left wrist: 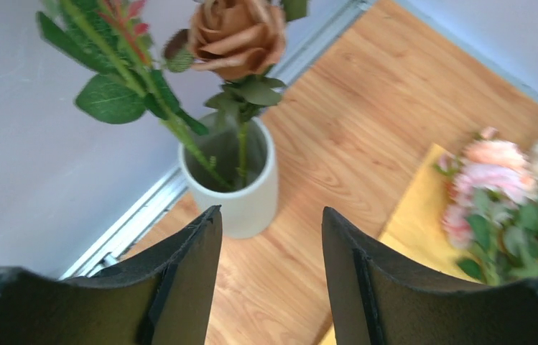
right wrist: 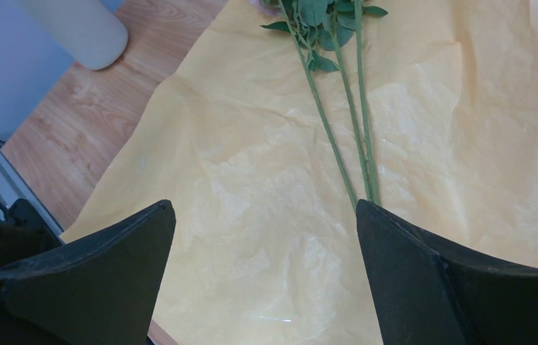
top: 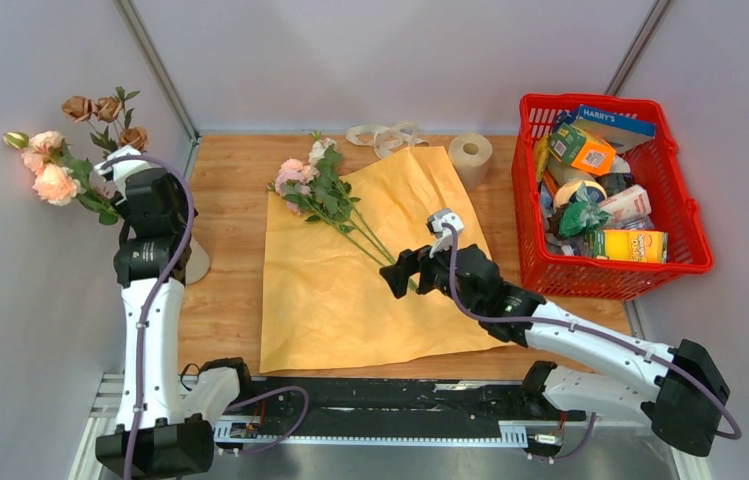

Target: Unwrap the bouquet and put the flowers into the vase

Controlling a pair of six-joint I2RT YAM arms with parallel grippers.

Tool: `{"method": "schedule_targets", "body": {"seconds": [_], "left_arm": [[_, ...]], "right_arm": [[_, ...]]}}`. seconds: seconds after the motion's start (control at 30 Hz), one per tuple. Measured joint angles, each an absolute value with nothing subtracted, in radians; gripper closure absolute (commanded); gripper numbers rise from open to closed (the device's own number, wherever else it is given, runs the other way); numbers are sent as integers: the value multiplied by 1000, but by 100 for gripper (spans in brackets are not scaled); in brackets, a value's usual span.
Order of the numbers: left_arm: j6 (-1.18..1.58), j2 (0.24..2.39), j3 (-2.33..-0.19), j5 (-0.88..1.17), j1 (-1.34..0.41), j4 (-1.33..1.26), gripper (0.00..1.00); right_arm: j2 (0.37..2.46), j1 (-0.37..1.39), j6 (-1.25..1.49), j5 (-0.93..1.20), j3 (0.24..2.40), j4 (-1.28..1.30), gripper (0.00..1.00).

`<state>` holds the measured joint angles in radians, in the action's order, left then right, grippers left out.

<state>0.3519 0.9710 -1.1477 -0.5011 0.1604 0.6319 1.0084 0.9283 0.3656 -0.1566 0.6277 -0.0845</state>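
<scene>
The vase point(left wrist: 233, 194), a beige cylinder, stands on the wood by the left wall. It holds several flowers: a brown rose point(left wrist: 237, 36) and pink and brown blooms point(top: 50, 170). My left gripper point(left wrist: 269, 215) hangs open and empty just above and in front of the vase; the arm point(top: 155, 215) hides the vase from above. More flowers point(top: 315, 185) lie on the spread yellow-orange paper point(top: 350, 300), pink heads far left, stems point(right wrist: 352, 144) running toward my right gripper point(top: 402, 272). That gripper point(right wrist: 264, 208) is open over the paper, its right finger at the stem ends.
A red basket point(top: 522, 190) full of groceries stands at the right. A toilet paper roll point(top: 470, 155) and a loose beige ribbon point(top: 385, 135) lie at the back beyond the paper. Grey walls close in the left, back and right.
</scene>
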Motion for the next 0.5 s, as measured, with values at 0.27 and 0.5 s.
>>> {"method": "schedule_targets", "body": {"seconds": [0.27, 0.5], "left_arm": [[398, 873, -1138, -91, 163, 692, 38], [482, 757, -944, 297, 161, 635, 38]], "right_arm": [[1109, 898, 314, -189, 647, -76, 3], [1241, 850, 249, -187, 690, -72, 18]]}}
